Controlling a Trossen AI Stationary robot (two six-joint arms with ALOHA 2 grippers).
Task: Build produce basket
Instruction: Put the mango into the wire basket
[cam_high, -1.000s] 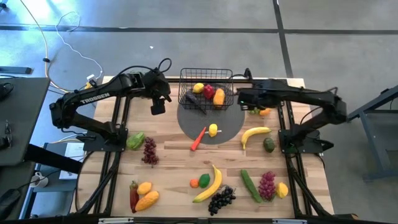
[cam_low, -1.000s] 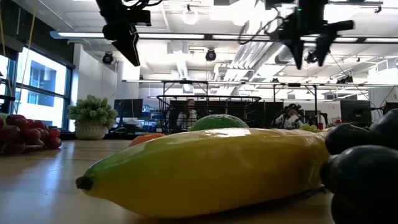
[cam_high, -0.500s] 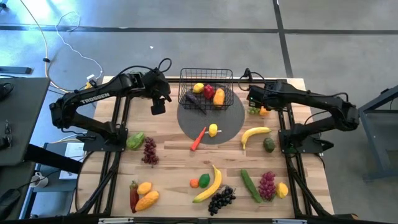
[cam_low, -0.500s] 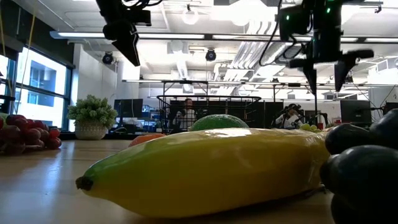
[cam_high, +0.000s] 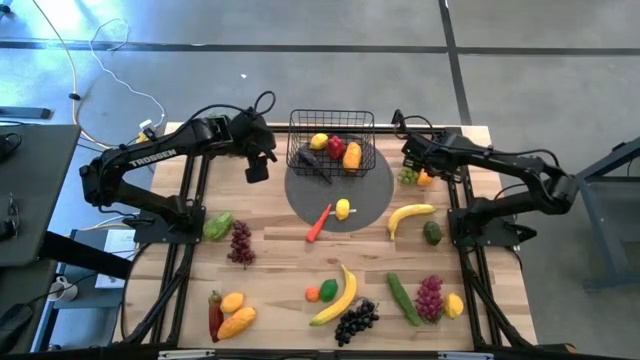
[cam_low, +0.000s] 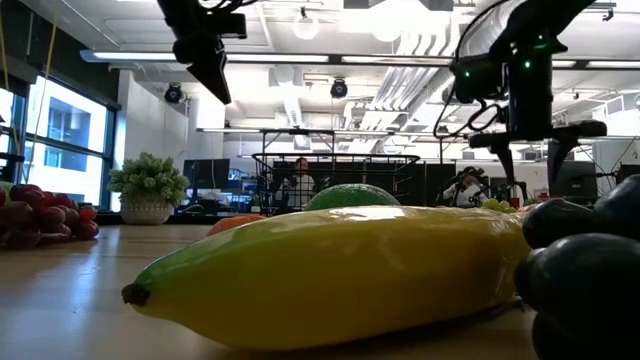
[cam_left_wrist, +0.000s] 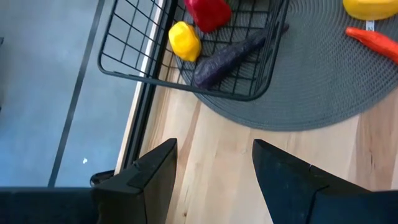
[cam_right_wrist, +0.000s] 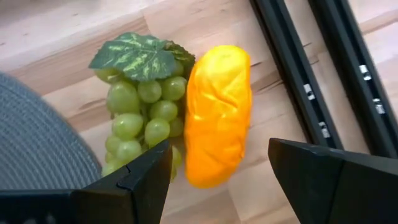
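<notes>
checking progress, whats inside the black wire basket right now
Inside the black wire-mesh basket: a yellow lemon, a red pepper, an orange-yellow fruit and a dark purple vegetable. Anything beneath them is covered.

Tabletop (cam_high: 290, 270): pale wood, I see lengthwise grain, matt finish. Basket (cam_left_wrist: 249, 68): thin black wire, smooth, slight sheen. Mat (cam_left_wrist: 311, 81) under it: grey woven weave, rough, matt. Banana (cam_low: 330, 275) close to low camera: glossy plastic, smooth skin. Green grapes (cam_right_wrist: 140, 118): shiny moulded beads, leaf (cam_right_wrist: 138, 57) matt, veined. Orange piece (cam_right_wrist: 217, 112) beside them: dimpled, satin surface. Right claw (cam_right_wrist: 217, 180) and left claw (cam_left_wrist: 214, 180): I read both as dark matt plastic.
</notes>
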